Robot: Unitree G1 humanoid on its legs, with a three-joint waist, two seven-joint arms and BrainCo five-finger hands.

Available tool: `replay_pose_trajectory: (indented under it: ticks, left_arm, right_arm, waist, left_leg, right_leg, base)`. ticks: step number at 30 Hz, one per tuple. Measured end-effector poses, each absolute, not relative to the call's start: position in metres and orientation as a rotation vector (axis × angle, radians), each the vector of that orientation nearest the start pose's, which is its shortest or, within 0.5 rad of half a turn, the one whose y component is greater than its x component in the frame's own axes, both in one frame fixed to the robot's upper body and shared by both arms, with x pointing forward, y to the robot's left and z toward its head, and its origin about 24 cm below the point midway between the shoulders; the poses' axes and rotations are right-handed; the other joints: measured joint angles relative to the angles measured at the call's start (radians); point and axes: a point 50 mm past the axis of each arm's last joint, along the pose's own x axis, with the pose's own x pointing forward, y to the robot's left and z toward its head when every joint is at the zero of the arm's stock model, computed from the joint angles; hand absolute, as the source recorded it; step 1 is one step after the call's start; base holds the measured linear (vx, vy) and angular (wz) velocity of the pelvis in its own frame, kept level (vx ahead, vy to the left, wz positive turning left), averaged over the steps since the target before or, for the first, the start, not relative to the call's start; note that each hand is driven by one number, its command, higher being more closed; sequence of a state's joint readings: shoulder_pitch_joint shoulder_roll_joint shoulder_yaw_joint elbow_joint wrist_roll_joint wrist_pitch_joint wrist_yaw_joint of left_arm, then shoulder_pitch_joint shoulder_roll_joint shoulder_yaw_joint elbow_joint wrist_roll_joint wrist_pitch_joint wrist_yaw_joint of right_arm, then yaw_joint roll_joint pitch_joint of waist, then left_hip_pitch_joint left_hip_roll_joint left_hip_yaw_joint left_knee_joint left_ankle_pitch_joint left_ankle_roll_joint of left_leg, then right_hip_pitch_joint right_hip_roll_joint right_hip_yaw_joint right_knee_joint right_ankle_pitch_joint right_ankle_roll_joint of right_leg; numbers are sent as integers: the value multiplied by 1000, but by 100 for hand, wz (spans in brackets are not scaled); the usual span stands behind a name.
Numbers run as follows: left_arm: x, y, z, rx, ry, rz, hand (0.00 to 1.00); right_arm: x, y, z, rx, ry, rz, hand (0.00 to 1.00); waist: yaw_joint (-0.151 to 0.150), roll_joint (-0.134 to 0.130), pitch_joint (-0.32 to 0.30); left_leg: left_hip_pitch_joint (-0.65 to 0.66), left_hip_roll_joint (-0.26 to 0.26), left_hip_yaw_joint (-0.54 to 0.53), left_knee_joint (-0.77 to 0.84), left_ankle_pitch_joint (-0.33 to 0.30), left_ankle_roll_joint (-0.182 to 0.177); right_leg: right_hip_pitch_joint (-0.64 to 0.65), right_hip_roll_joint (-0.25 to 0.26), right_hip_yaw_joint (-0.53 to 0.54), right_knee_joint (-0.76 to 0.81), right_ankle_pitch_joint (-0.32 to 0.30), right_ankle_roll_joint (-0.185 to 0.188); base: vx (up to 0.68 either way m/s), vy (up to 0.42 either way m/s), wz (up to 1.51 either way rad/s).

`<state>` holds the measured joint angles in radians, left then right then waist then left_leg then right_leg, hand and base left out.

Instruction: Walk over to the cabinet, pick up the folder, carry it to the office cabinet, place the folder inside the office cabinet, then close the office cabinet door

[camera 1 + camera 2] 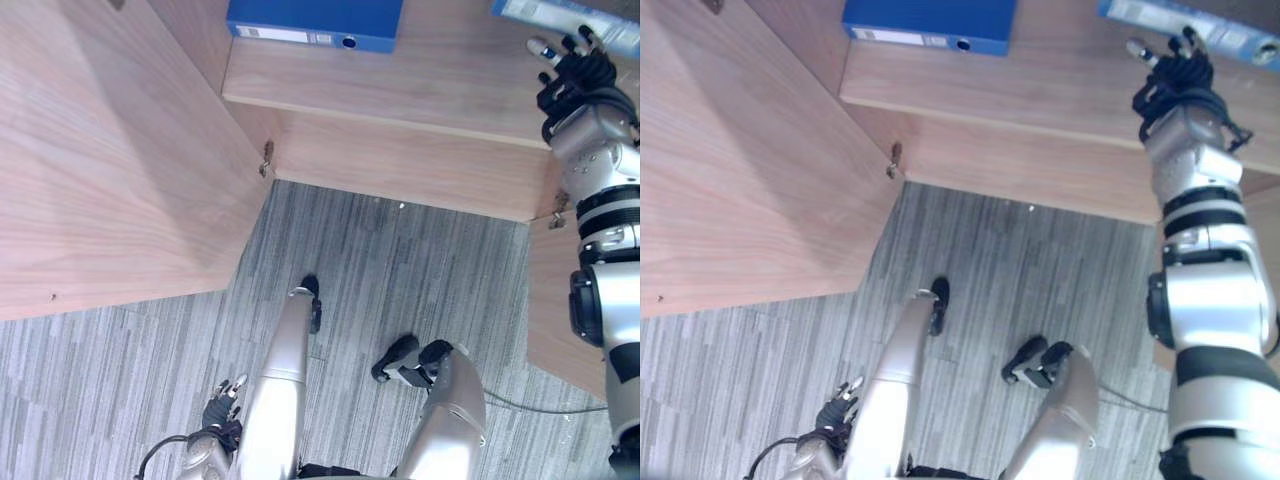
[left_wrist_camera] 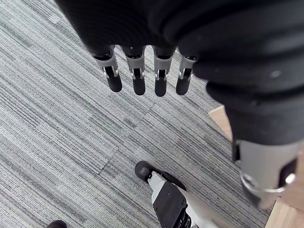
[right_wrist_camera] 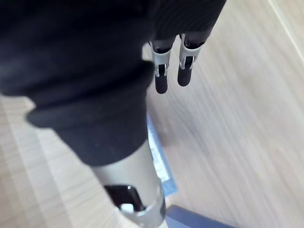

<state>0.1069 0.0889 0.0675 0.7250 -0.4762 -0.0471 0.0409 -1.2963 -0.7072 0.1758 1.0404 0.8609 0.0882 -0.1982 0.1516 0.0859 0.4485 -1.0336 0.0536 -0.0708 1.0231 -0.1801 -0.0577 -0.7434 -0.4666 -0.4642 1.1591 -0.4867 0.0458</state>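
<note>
Left hand: low over carpet; fingers straight, side by side, empty.
Door: open, at left.
Right hand: raised over shelf; fingers straight, holding nothing.
Folder: blue, flat on shelf, well apart from right hand.
Blue item: just beyond right hand.

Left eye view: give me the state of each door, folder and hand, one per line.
Left cabinet door: swung open.
Right cabinet door: open too.
Blue folder: lying flat on the shelf, untouched.
Right hand: open, raised over the shelf.
Second folder: flat on the shelf, beside the right hand.
Left hand: open, hanging low.
</note>
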Motion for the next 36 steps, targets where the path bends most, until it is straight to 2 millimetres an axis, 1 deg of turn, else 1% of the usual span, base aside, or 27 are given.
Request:
replay_pose_trajectory:
  ticks: [1,3,4,5,7,9,12,16,20,22,23,24,25,28,29,30,31,33,34,35,36]
  left_arm:
    - [148,203,-123,-365,745,366,0]
    - [144,206,-124,-358,751,373,0]
    - [139,208,-125,-353,761,379,0]
    - [137,209,-126,-351,765,381,0]
    - [132,210,-127,-345,776,386,0]
    - [126,213,-129,-342,786,399,0]
    - [120,214,-130,-335,799,406,0]
    - [113,215,-132,-334,814,415,0]
    - [109,215,-133,-334,823,420,0]
    - [109,215,-133,-334,825,422,0]
    - [109,215,-133,-334,826,421,0]
    - [107,215,-134,-333,831,424,0]
    - [106,215,-134,-332,835,423,0]
    - [104,215,-136,-326,844,424,0]
    - [103,215,-136,-323,849,424,0]
    - [102,215,-137,-318,856,426,0]
    - [101,217,-137,-313,860,433,0]
    - [99,218,-138,-303,870,439,0]
    - [94,221,-141,-294,892,454,0]
    - [92,222,-142,-288,900,460,0]
    - [87,224,-144,-279,918,474,0]
  right_arm:
    - [401,-282,287,269,-217,-350,0]
    - [402,-283,276,300,-194,-355,0]
    - [403,-281,269,317,-178,-353,0]
    - [404,-280,266,331,-173,-353,0]
    - [404,-283,252,302,-135,-372,0]
    - [405,-281,241,308,-98,-372,0]
    - [408,-276,232,314,-66,-358,0]
    - [408,-274,230,352,-62,-355,0]
    - [410,-271,227,354,-53,-351,0]
    - [411,-265,221,335,-36,-341,0]
    - [411,-264,214,326,-18,-341,0]
    - [412,-258,200,330,16,-334,0]
    - [411,-255,191,332,38,-329,0]
    - [405,-228,129,360,194,-296,0]
    - [402,-222,115,374,227,-289,0]
    - [393,-208,84,420,302,-281,0]
    - [382,-194,54,412,380,-268,0]
    - [364,-178,19,412,477,-258,0]
    - [333,-164,-25,479,600,-282,0]
    - [320,-160,-40,509,641,-300,0]
    - [292,-152,-68,577,727,-341,0]
  waist:
    - [0,-14,-13]
    - [0,-31,-27]
    - [0,-44,-43]
    - [0,-48,-49]
    - [0,-51,-63]
    - [1,-59,-80]
    - [1,-60,-93]
    - [6,-61,-113]
    - [4,-62,-117]
    - [1,-62,-119]
    - [2,-63,-122]
    - [2,-67,-135]
    - [1,-67,-142]
    - [-2,-81,-167]
    - [-2,-84,-173]
    - [-2,-95,-185]
    - [-2,-105,-191]
    - [-6,-116,-204]
    - [-12,-129,-230]
    - [-12,-135,-241]
    - [-20,-145,-265]
  left_leg:
    - [14,3,4,-13,1,2]
    - [41,3,6,-33,2,4]
    - [52,3,9,-46,2,5]
    - [58,3,10,-52,2,5]
    - [87,1,8,-73,4,8]
    - [100,-3,9,-86,4,9]
    - [117,-4,10,-98,5,9]
    - [121,-5,11,-107,5,10]
    - [130,-5,11,-114,6,10]
    - [149,-1,12,-129,8,9]
    - [165,0,14,-146,13,9]
    - [184,1,17,-176,22,8]
    - [197,3,17,-193,28,8]
    - [298,7,27,-320,71,4]
    - [319,11,31,-347,80,3]
    - [364,17,44,-414,105,1]
    - [417,27,60,-492,133,-2]
    - [475,38,75,-579,169,-6]
    - [546,53,98,-697,216,-13]
    - [572,62,113,-744,235,-16]
    - [619,71,134,-825,270,-25]
  right_leg:
    - [10,5,0,-16,7,1]
    - [37,11,-3,-42,14,3]
    - [47,12,-6,-57,19,2]
    - [56,13,-10,-65,22,3]
    - [96,15,-29,-96,29,7]
    - [110,15,-33,-112,32,9]
    - [134,16,-44,-128,35,10]
    - [139,15,-49,-137,35,10]
    - [148,16,-51,-142,35,10]
    - [166,23,-54,-161,41,13]
    - [178,28,-56,-179,48,14]
    - [195,36,-61,-208,59,15]
    - [208,42,-67,-228,67,16]
    - [296,75,-89,-355,117,22]
    - [312,84,-92,-384,129,22]
    - [343,105,-96,-447,157,23]
    - [378,129,-98,-520,189,22]
    - [416,157,-99,-603,227,20]
    - [461,199,-99,-711,274,19]
    - [475,214,-98,-751,291,18]
    - [500,239,-96,-818,321,17]
  base:
    - [-1,34,-7]
    - [13,35,-2]
    - [23,39,-1]
    - [32,43,4]
    - [29,42,9]
    - [17,46,6]
    - [5,35,5]
    - [-31,23,3]
    - [-36,12,0]
    - [-11,4,-2]
    - [-12,4,-4]
    - [0,0,0]
    - [0,0,0]
    - [46,-18,-2]
    - [53,-32,-15]
    - [75,-50,-24]
    - [76,-50,-27]
    - [79,-51,-29]
    - [119,-72,-36]
    - [149,-94,-44]
    - [159,-100,-34]
